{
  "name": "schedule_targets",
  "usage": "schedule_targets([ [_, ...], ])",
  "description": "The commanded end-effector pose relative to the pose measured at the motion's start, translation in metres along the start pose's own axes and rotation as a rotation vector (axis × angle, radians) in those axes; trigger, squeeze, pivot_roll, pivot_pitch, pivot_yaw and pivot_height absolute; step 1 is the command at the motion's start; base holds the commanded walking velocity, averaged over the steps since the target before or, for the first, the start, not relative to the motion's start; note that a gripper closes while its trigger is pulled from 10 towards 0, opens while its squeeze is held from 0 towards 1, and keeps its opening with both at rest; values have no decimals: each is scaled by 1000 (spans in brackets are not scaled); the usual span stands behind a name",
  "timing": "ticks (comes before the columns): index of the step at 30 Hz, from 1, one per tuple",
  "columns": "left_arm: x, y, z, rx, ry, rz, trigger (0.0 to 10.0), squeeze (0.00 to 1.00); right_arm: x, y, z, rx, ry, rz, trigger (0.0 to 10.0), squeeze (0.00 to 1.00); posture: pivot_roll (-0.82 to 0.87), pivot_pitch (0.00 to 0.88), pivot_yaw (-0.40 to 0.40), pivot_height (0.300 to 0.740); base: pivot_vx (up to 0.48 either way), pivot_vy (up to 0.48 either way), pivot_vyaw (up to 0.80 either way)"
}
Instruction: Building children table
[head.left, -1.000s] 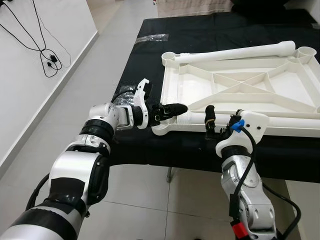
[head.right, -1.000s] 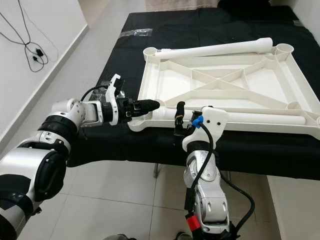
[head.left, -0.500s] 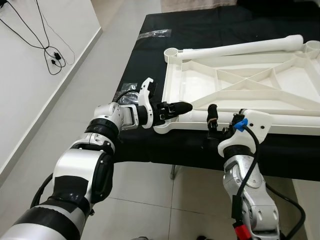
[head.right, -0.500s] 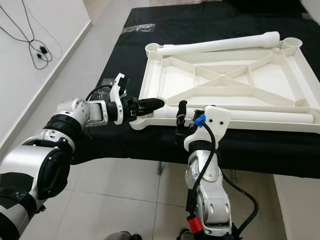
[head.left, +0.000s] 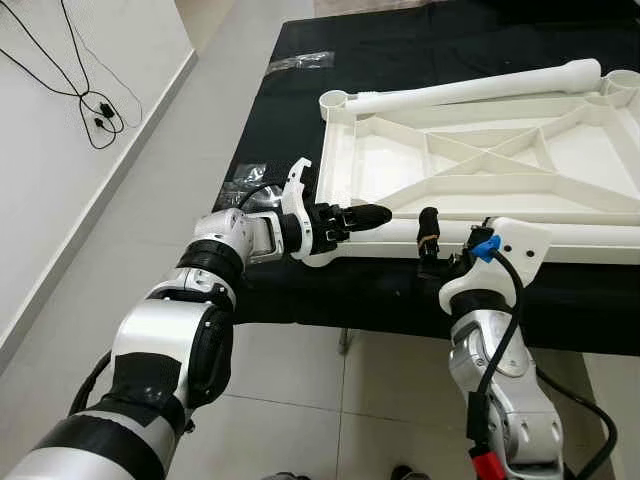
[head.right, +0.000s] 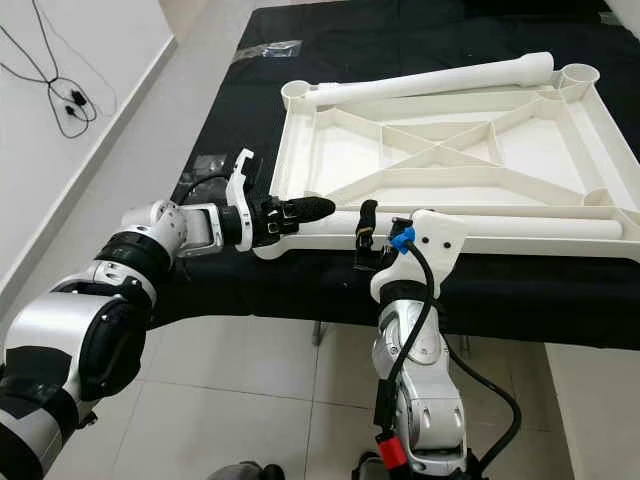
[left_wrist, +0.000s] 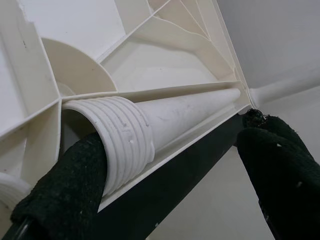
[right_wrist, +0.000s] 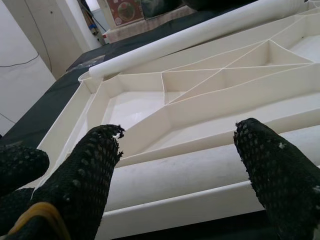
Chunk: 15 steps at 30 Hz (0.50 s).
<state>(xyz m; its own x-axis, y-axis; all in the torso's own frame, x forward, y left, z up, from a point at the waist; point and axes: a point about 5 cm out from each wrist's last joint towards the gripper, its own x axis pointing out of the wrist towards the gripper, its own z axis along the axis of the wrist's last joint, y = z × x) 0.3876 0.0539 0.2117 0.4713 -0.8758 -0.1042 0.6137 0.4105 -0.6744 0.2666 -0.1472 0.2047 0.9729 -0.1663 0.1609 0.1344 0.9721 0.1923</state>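
The white plastic table top (head.left: 486, 157) lies upside down on a black-covered table. One white leg (head.left: 470, 92) lies along its far edge. A second leg (head.left: 560, 232) lies inside the near rim. My left gripper (head.left: 372, 213) is at the near-left corner and stands open. One finger (left_wrist: 65, 200) touches the leg's threaded end (left_wrist: 125, 145); the other finger (left_wrist: 280, 170) is outside the rim. My right gripper (head.left: 432, 235) hovers open at the table's front edge. It points at the near leg (right_wrist: 200, 170) and holds nothing.
Clear plastic bags (head.left: 245, 180) lie on the black cloth, one at the far left (head.left: 300, 62) and one beside my left wrist. Black cables (head.left: 100, 110) hang on the white wall to the left. Tiled floor (head.left: 300, 400) lies below the table's front edge.
The camera has shifted a little. My left gripper has reached slightly farther in along the near leg's end. The right gripper holds its place.
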Motion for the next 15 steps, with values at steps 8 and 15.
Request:
schedule_targets([
  [8,3,-6,4,-22,-17,-31,10000,0,-3,2,0,20,14,-3,10000,0,80,198,141,740,0,0,0],
  [15,3,-13,12,-16,-20,-63,10000,0,-2,4,-1,23,15,1,10000,0,90,190,136,740,0,0,0],
])
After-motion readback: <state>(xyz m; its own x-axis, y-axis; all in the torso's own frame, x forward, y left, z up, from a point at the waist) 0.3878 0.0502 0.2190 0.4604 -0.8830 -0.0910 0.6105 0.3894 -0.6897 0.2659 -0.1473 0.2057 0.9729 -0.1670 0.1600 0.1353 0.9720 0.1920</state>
